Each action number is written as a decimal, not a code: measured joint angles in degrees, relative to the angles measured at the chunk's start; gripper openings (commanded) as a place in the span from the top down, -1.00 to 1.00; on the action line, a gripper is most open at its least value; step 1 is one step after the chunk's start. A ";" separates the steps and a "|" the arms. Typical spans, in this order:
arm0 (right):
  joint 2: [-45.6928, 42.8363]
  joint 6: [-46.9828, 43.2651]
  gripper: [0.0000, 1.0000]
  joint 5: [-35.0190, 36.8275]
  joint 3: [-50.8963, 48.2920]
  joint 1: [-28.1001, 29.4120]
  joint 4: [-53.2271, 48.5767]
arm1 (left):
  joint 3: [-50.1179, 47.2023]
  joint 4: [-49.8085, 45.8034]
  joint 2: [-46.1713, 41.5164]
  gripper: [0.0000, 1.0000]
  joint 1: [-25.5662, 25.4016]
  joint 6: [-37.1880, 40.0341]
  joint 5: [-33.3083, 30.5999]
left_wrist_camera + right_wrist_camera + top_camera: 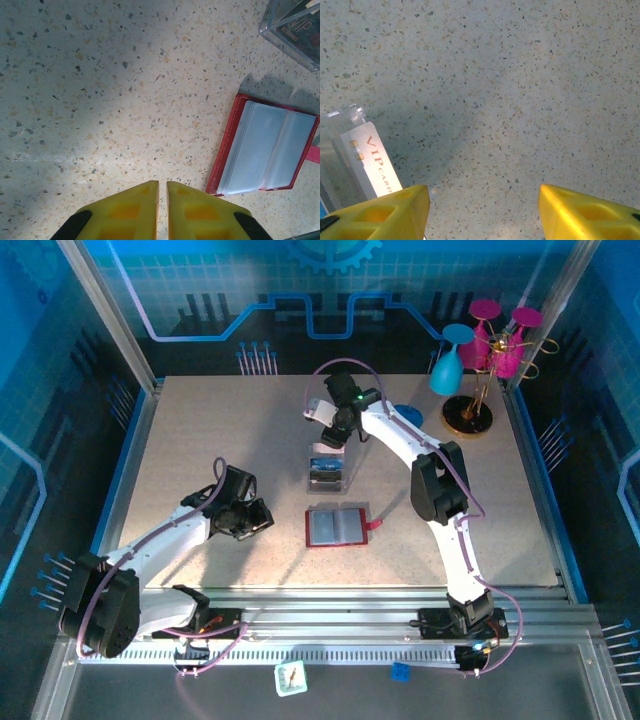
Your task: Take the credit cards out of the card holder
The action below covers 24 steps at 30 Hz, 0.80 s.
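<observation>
- Hands, nearest first: my left hand (pixel 262 518) hovers low over the bare surface (pixel 200 440), just left of the card holder. Its yellow fingers (pixel 125 210) are pressed almost together and hold nothing.
- One card holder (pixel 335 527) lies flat and open in the middle of the surface, between my two arms. Its closing tab (pixel 375 524) sticks out to the right.
- From the left wrist camera, both pale inner pockets of the card holder (pixel 267 150) look flat and empty to me. I spot no card edge poking out.
- One clear box (pixel 327 472) stands just beyond the card holder, apart from it, and the credit cards (pixel 326 468) are in there.
- I make out a dark card (pixel 299 36) from the left wrist camera and a white card (pixel 372 162) lettered "VIP CARD" from the right wrist camera. That is two I can count for certain. A bluish face seen from above may be a third, and anything beneath is hidden.
- My right hand (pixel 333 438) hangs over the far side of the box, its fingers (pixel 380 215) spread wide with nothing between them.
- My read: the removal looks done, or very nearly. What is left, as I judge it, is checking that no card hides deep in a pocket.
- Far right corner: one teal goblet (pixel 450 360) and one black-based gold stand (pixel 468 417) carrying pink glasses, of which I count two round tops. None of it belongs to the job.
</observation>
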 measured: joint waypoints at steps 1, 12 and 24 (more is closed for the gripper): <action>0.00 0.00 -0.19 -0.04 0.00 0.00 0.00 | 0.00 0.00 0.00 0.75 0.00 0.02 0.02; -0.02 0.11 -0.18 -0.90 0.00 0.02 -1.84 | -0.76 0.24 -0.37 0.74 0.00 0.00 0.83; -17.03 9.44 -0.10 -6.23 -19.52 0.28 2.71 | -0.79 5.09 1.81 0.68 -0.76 -0.04 3.65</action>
